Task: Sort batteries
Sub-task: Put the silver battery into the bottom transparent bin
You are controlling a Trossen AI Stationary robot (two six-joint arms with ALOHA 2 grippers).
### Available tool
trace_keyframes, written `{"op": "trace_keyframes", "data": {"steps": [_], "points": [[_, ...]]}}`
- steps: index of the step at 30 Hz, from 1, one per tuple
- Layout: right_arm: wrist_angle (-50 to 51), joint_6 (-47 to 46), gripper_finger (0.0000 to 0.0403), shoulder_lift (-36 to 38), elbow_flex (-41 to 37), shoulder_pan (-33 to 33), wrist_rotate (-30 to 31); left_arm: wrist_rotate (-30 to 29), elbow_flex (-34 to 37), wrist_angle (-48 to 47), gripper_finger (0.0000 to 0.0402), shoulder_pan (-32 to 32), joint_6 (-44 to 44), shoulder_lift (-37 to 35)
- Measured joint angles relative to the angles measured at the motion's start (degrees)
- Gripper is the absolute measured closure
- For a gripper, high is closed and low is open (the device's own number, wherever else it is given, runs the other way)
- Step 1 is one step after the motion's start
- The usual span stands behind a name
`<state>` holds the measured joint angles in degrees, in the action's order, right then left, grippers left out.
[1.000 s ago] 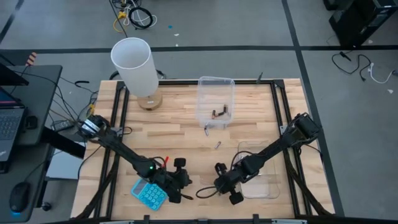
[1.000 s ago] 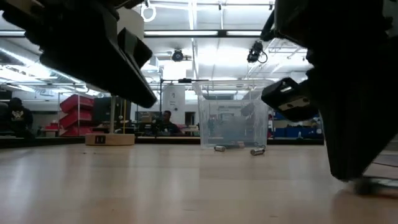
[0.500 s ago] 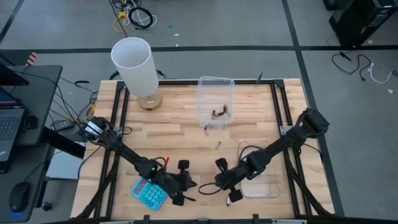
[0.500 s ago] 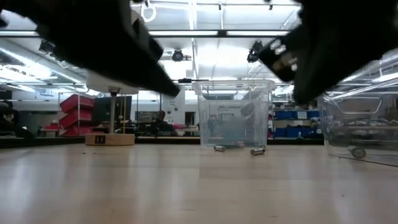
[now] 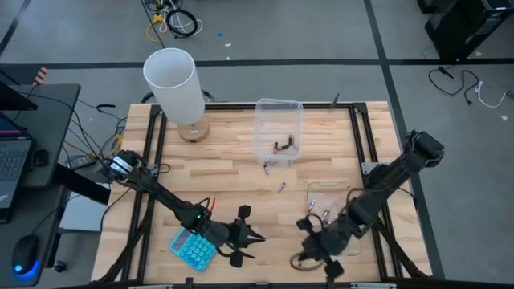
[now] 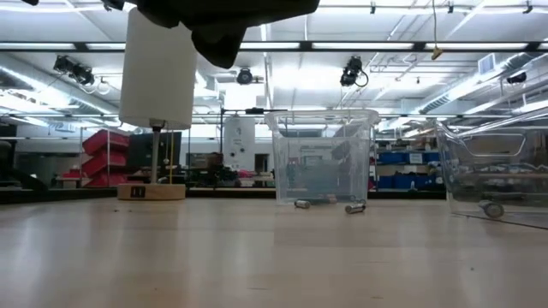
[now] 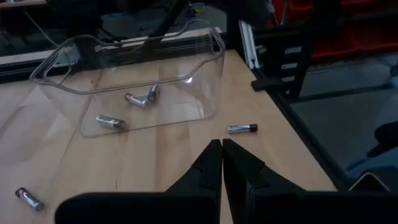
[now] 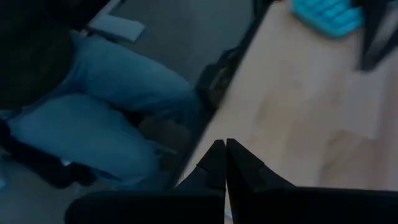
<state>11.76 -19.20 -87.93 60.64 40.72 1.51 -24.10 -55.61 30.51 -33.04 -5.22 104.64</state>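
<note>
Several batteries show: some in the far clear tub (image 5: 279,132), two loose ones (image 5: 281,187) in front of it, three (image 7: 137,99) in the near-right clear tub (image 5: 333,229), and one (image 7: 241,129) on the wood beside that tub. My left gripper (image 5: 259,238) (image 7: 221,146) is shut, holds nothing and hovers near the front edge, pointing toward the right tub. My right gripper (image 5: 309,255) (image 8: 222,149) is shut, holds nothing and hangs raised over the front edge, left of the right tub.
A blue calculator (image 5: 193,249) lies at the near left, beside my left arm. A white lamp (image 5: 173,84) stands at the far left. Black rails frame the table (image 5: 233,156). A seated person's legs (image 8: 93,112) show just past the near edge.
My right gripper has risen well clear of the table and drawn toward the near edge, leaving the low view. My left gripper has tipped up some way toward level and edged up and toward the right tub. Both have stayed shut.
</note>
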Motion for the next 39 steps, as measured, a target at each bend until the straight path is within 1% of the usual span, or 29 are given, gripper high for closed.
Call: {"op": "trace_keyframes", "data": {"steps": [4, 7, 13, 17, 21, 24, 31, 36, 39], "points": [[4.6, -1.8, 0.0403, -3.1, 4.9, 2.9, 0.2, -1.1, 0.0, 0.2, 0.0385, 0.0, -1.8, 0.0], [12.8, -3.0, 0.0403, -8.0, 12.1, 4.3, 0.4, -3.3, 0.0, 1.3, 0.0385, 0.0, -2.6, 0.0], [35.2, -9.5, 0.0403, -18.4, 27.8, 7.3, 0.3, -3.8, 0.0, 2.7, 0.0385, 0.0, -2.7, 0.0], [41.4, -14.0, 0.0403, -23.7, 33.5, 9.8, -0.6, -3.9, 0.0, 2.7, 0.0385, 0.0, -2.9, 0.0], [42.5, -15.8, 0.0403, -27.7, 35.7, 12.3, -1.5, -3.9, 0.0, 2.6, 0.0385, -0.1, -4.3, 0.0], [42.7, -15.3, 0.0403, -30.2, 35.8, 13.8, -0.7, -3.9, 0.0, 2.6, 0.0385, -0.1, -4.4, 0.0], [44.6, -8.8, 0.0403, -34.8, 35.8, 14.0, 2.4, -4.0, 0.0, 2.6, 0.0385, -0.1, -4.5, 0.0], [46.5, -4.6, 0.0403, -34.8, 35.2, 13.0, 5.1, -4.0, 0.0, 2.6, 0.0385, -0.1, -6.0, 0.0], [47.0, -1.9, 0.0403, -34.8, 35.2, 12.4, 5.6, -4.0, 0.0, 2.6, 0.0385, -0.1, -6.0, 0.0]]}}
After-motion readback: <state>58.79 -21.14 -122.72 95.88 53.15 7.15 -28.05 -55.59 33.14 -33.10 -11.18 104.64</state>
